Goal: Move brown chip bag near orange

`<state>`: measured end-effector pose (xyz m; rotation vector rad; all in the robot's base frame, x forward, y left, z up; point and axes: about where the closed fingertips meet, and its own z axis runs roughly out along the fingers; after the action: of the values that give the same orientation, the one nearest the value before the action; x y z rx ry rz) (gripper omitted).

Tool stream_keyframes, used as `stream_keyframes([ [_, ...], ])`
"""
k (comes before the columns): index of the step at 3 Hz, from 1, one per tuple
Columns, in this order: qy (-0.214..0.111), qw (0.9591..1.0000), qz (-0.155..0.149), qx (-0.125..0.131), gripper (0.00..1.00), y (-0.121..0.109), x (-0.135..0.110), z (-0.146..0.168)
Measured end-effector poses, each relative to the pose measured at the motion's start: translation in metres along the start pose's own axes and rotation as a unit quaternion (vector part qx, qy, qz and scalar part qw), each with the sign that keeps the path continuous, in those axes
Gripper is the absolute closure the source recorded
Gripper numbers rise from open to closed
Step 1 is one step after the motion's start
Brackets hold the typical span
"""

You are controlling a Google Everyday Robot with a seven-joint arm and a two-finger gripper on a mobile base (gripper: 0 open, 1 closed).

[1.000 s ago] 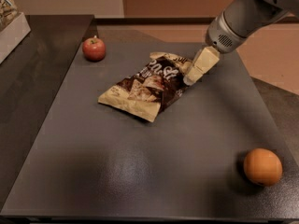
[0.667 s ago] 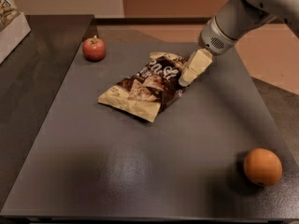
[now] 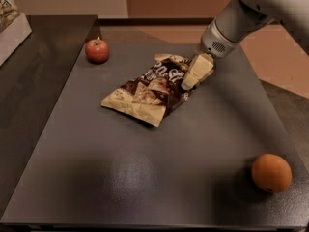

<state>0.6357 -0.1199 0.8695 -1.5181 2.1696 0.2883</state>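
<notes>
The brown chip bag (image 3: 147, 91) lies flat in the middle of the dark grey table (image 3: 145, 178), dark brown in the centre with tan ends. The orange (image 3: 271, 172) sits near the table's front right corner, far from the bag. My gripper (image 3: 189, 83) reaches down from the upper right on a grey arm, and its cream tip is at the bag's right edge, over its far end. I cannot tell whether it touches the bag.
A red apple (image 3: 97, 50) with a stem stands at the table's back left. A white box (image 3: 9, 28) sits on a darker counter at the far left. The floor drops away beyond the table's right edge.
The gripper has moved a little to the left and down, onto the bag's right edge. The bag, the orange and the apple have not moved.
</notes>
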Motion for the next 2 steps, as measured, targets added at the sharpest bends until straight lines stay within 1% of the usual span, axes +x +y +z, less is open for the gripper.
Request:
stream_keyframes([
  [2, 0.026, 0.9996, -0.004, 0.012, 0.63, 0.0056, 0.0090, -0.0128],
])
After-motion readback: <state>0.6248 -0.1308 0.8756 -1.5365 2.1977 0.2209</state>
